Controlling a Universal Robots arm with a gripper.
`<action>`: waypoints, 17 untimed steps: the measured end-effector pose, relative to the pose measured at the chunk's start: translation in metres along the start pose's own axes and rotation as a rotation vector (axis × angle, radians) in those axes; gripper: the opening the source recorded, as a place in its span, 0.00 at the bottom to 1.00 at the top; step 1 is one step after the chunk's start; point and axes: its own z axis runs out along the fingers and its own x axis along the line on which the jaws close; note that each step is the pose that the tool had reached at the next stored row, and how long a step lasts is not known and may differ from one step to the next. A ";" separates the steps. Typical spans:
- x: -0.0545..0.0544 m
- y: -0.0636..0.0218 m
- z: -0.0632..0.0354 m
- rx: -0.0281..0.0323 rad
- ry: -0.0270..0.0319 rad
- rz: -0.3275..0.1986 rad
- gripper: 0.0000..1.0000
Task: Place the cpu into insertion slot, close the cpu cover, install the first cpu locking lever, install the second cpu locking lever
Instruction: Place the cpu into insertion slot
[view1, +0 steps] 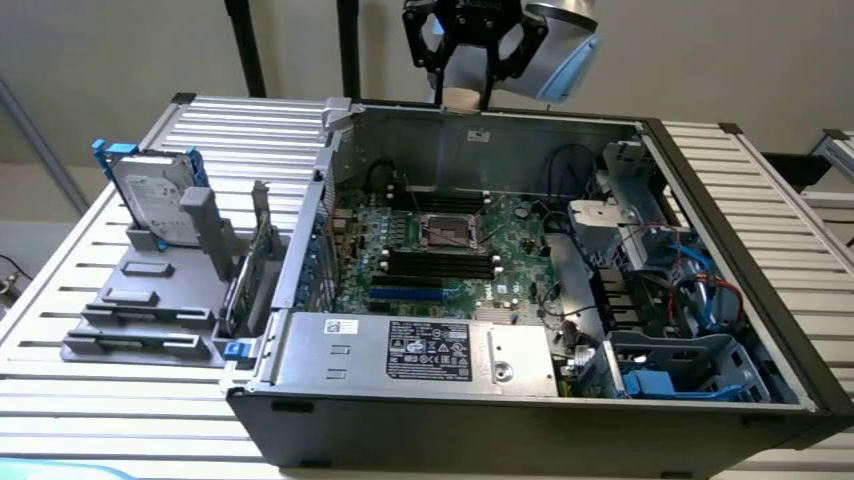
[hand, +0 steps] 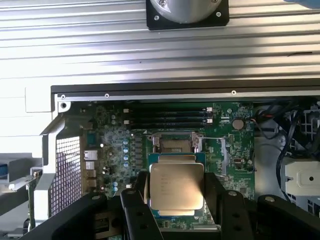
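Gripper (hand: 176, 202): closed on the cpu (hand: 176, 186), one finger on each of two opposite edges. The silvery top faces the wrist camera and sits level and square between the fingers.

Slot (hand: 172, 145): on the green board (hand: 115, 145), beyond the cpu and well apart from it. Its centre looks bare, so the cpu is judged not yet seated. Whether the cover stands fully back cannot be told.

Memory sticks (hand: 170, 117): just past the slot, lying parallel to its far edge.

Step in hand: carrying the cpu to the slot. To do it well, keep the chip flat, square its edges to the slot's rim and centre it before lowering. Come straight down and do not press; a tilted entry risks the contacts.

The wrist view gives the chip's line on the slot. The exterior view gives height: the gripper (view1: 467, 88) hangs high over the case (view1: 534, 420), toward the wall on the slot's (view1: 447, 232) far side. The case rests on a slatted tabletop (view1: 781, 210).
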 end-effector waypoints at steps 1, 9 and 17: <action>0.000 0.0000 0.0002 -0.0004 -0.0016 0.018 0.55; 0.000 -0.0002 0.0021 -0.0043 -0.0151 0.163 0.55; 0.000 -0.0004 0.0040 -0.0079 -0.0286 0.307 0.55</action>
